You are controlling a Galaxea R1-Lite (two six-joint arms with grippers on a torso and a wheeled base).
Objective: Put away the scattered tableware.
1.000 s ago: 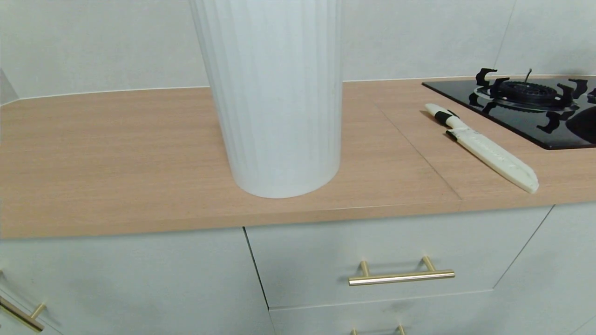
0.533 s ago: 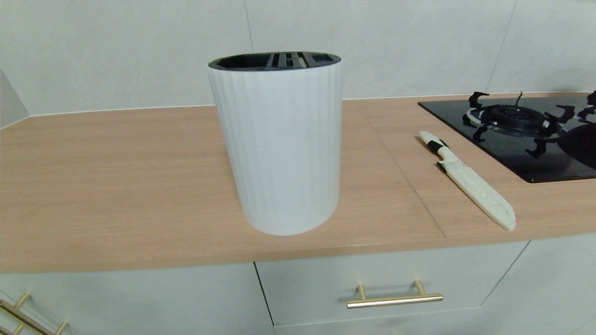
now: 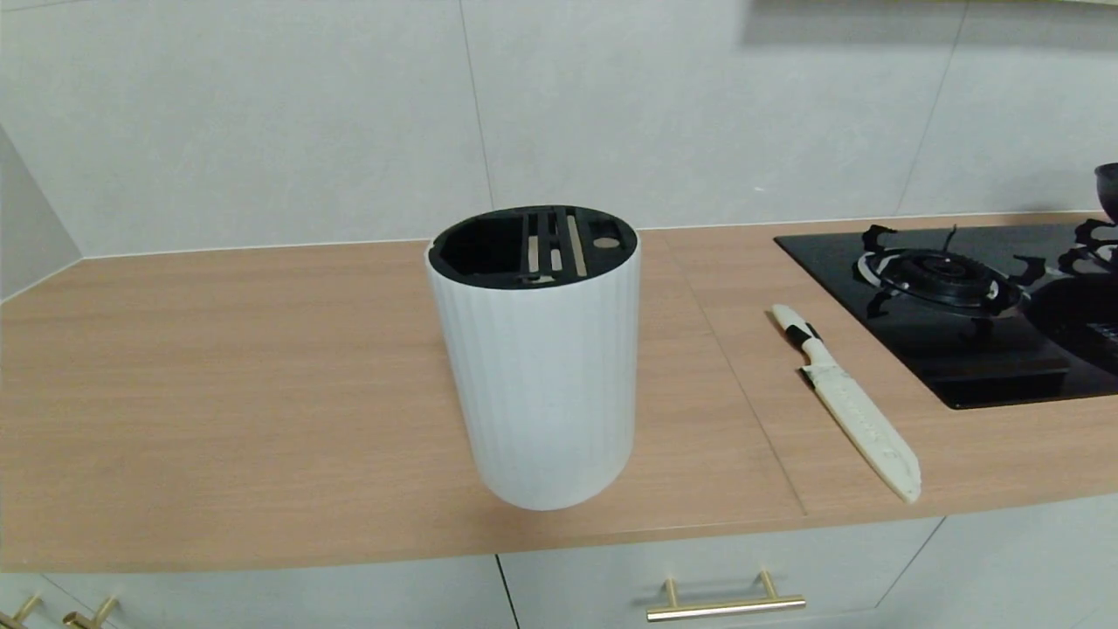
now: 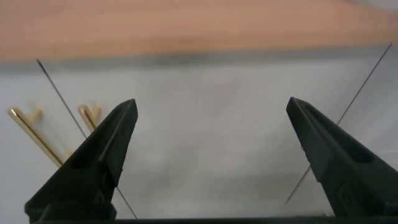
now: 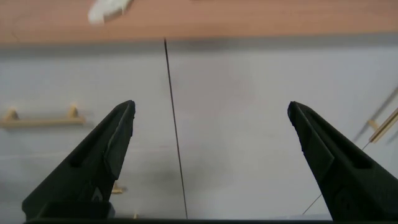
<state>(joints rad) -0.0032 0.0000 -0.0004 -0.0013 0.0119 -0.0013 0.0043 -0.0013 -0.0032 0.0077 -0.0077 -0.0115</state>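
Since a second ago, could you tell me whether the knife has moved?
No. The knife lies at the same spot beside the hob; the whole view shifted, so the camera moved, not the knife.

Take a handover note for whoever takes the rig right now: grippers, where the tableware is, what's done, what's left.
Grippers: left gripper open, empty, facing the cabinet fronts below the countertop; right gripper likewise open and empty.
The knife lies flat on the countertop between the knife holder and the stove, touching neither. Holder stands upright, nothing sticking out.
Done: nothing stowed.
Left: grasp the knife, slot it into the holder.
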